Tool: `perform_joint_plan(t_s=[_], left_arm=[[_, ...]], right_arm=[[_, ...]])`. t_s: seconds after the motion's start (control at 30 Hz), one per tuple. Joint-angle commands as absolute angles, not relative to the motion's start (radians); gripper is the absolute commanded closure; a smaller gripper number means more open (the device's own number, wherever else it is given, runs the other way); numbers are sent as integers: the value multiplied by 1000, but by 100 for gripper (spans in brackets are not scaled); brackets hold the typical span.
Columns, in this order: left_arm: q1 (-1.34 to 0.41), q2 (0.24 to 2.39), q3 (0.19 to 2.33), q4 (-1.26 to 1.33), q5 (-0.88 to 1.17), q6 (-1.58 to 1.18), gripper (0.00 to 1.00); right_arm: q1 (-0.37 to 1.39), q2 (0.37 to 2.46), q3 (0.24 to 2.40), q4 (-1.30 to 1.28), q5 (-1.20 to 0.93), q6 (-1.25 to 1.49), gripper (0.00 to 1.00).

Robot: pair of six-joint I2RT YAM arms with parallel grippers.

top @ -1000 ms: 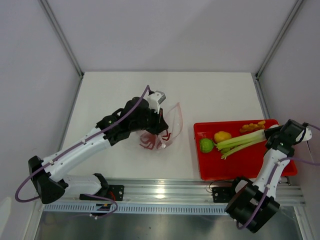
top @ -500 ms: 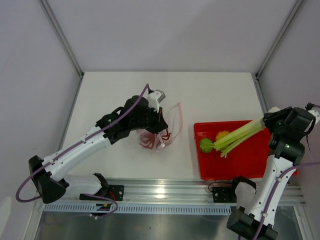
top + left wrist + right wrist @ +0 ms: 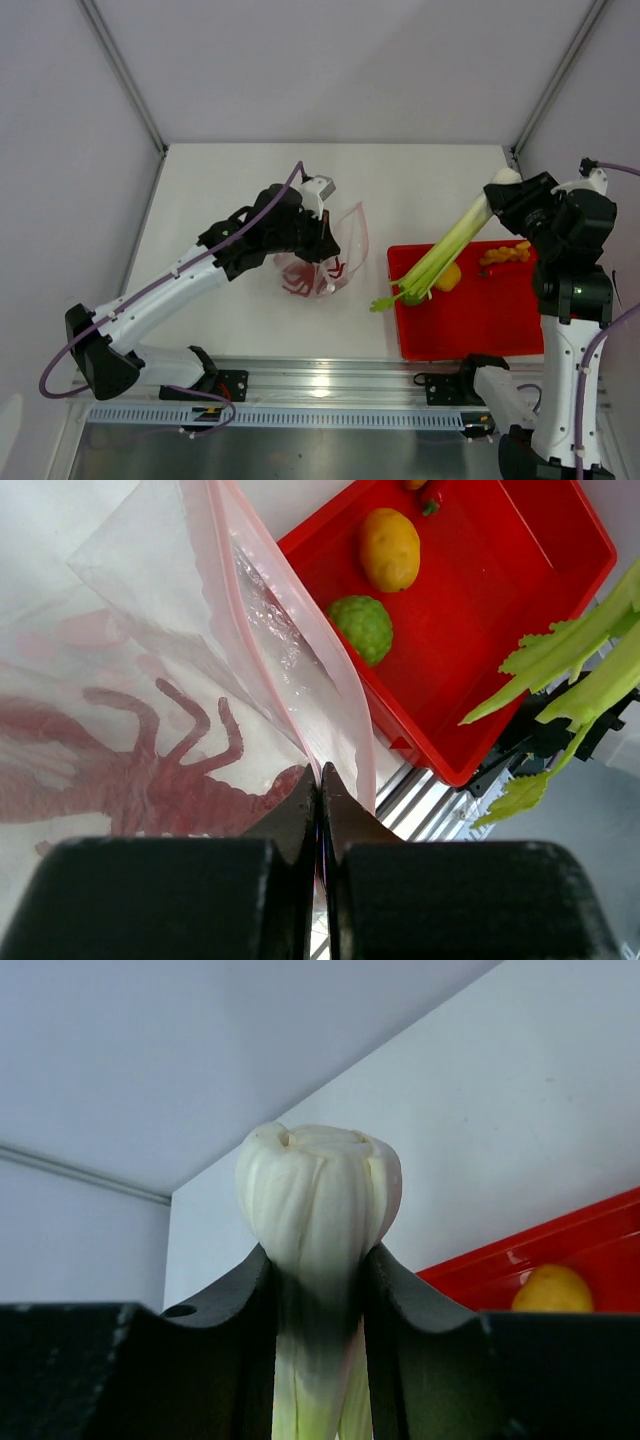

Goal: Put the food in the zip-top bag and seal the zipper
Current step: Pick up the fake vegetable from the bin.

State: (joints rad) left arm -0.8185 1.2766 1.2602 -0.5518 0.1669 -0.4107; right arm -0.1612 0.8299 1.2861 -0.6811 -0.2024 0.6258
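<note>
The clear zip-top bag [image 3: 330, 255] with red markings lies mid-table, its mouth held up and open. My left gripper [image 3: 322, 240] is shut on the bag's pink-red zipper strip [image 3: 285, 645]. My right gripper [image 3: 505, 195] is shut on the white end of the long pale-green stalk [image 3: 440, 255] and holds it in the air, leafy end hanging low toward the bag; the stalk's white end shows in the right wrist view [image 3: 318, 1200]. A yellow piece [image 3: 449, 275], orange pieces [image 3: 512, 251] and a small red piece [image 3: 487, 271] lie in the red tray [image 3: 470, 325]. The round green fruit [image 3: 362, 626] shows in the left wrist view.
The red tray stands at the right, near the table's front edge. A metal rail [image 3: 330, 375] runs along the near edge. Grey walls and frame posts [image 3: 120, 70] close in the sides and back.
My right gripper has lifted the stalk out of the tray and swung it up and left, tilting it so the leafy end points down toward the bag. The left gripper keeps holding the bag.
</note>
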Motion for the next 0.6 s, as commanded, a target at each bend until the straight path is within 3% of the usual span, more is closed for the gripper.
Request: perform_joint_plan(t_s=[0.0, 0.37, 0.57], left_arm=[[-810, 1272, 1305, -546, 204, -425, 100], [-810, 1272, 1324, -560, 204, -426, 100], [-811, 1270, 1321, -565, 210, -430, 99]], right_arm=[[-45, 860, 1360, -543, -87, 660, 100], [389, 1015, 1424, -328, 405, 611, 100], [486, 1101, 1440, -233, 515, 575, 100]])
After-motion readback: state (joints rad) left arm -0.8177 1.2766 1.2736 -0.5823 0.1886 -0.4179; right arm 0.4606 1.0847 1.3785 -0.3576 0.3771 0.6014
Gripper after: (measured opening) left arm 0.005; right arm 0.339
